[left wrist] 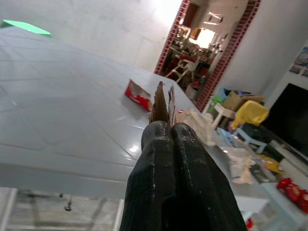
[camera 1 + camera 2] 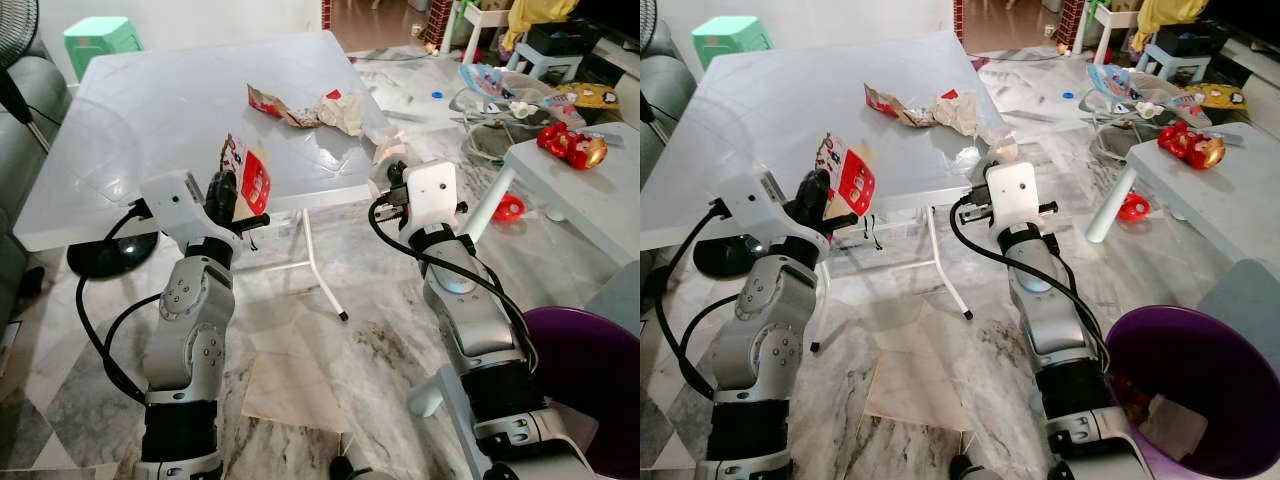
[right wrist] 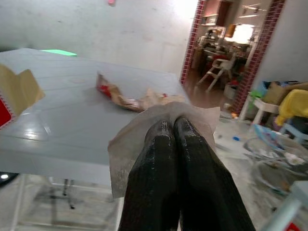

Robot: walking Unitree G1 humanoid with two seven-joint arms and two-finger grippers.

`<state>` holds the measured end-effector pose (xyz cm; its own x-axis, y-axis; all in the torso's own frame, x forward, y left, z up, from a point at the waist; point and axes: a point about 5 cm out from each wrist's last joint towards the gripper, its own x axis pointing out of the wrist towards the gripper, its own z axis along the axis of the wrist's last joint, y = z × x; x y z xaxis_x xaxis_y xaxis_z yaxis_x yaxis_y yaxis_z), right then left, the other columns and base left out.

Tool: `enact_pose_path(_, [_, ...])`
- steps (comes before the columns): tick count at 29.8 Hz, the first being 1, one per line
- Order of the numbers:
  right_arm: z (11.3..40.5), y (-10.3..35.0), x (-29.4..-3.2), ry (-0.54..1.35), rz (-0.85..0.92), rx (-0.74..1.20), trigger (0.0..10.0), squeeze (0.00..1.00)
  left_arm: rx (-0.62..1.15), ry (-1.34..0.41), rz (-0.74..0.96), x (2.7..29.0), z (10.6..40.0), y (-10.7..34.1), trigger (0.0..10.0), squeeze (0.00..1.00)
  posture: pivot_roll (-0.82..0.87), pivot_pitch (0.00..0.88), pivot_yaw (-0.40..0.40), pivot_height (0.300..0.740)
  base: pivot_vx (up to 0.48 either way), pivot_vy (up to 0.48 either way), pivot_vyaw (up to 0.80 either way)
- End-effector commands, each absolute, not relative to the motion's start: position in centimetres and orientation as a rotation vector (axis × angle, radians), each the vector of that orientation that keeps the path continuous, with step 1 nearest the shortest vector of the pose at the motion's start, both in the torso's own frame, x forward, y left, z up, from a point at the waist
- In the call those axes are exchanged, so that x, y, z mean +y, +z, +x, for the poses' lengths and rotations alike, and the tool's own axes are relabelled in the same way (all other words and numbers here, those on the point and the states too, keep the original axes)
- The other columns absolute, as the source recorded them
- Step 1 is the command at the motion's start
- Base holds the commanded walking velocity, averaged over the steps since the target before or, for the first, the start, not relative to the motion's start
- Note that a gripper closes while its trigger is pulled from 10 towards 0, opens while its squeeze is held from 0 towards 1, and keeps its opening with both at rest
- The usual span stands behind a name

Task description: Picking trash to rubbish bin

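At table's near edge: both claws loaded.
Left claw [image 2: 232, 200] pinches red carton scrap [image 2: 247, 172]; right claw [image 3: 174, 126] pinches tissue [image 3: 144, 127]; purple bin [image 2: 1200, 390] sits floor-level beside right arm, nearer it.

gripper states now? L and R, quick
Left gripper: closed on the red-and-white carton, held up at the table's near edge.
Right gripper: closed on the white tissue, at the table's corner.

My white table [image 2: 150, 130] carries torn wrappers [image 2: 300, 108] at two o'clock; it stands on marble floor [image 2: 300, 340].
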<state>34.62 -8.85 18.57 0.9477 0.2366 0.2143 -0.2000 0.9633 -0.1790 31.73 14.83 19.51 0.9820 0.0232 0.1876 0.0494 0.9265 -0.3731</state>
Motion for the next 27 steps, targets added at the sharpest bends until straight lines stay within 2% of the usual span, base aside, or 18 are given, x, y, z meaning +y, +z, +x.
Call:
enact_pose_path(1, [34.82,18.82,-9.5,0.206,-0.16,-0.236,0.0,0.0,-0.191,-0.027,-0.391,14.4,31.94,19.83,0.0,0.0,0.04,0.035,0.015,0.74,0.0,0.0,-0.8])
enact_pose_path(13, [34.75,18.73,-9.46,0.204,-0.166,-0.237,0.0,0.0,-0.181,-0.022,-0.405,14.41,32.03,19.74,0.0,0.0,0.03,0.039,0.016,0.74,0.0,0.0,-0.74])
enact_pose_path(19, [34.7,18.77,-9.31,0.214,-0.172,-0.242,0.0,0.0,-0.182,-0.021,-0.407,14.47,32.06,19.78,0.0,0.0,0.03,0.04,0.014,0.74,0.0,0.272,0.0])
enact_pose_path(27, [34.63,18.81,-9.29,0.213,-0.173,-0.244,0.0,0.0,-0.179,-0.027,-0.406,14.38,32.07,19.75,0.0,0.0,0.03,0.041,0.019,0.74,0.0,0.465,0.0])
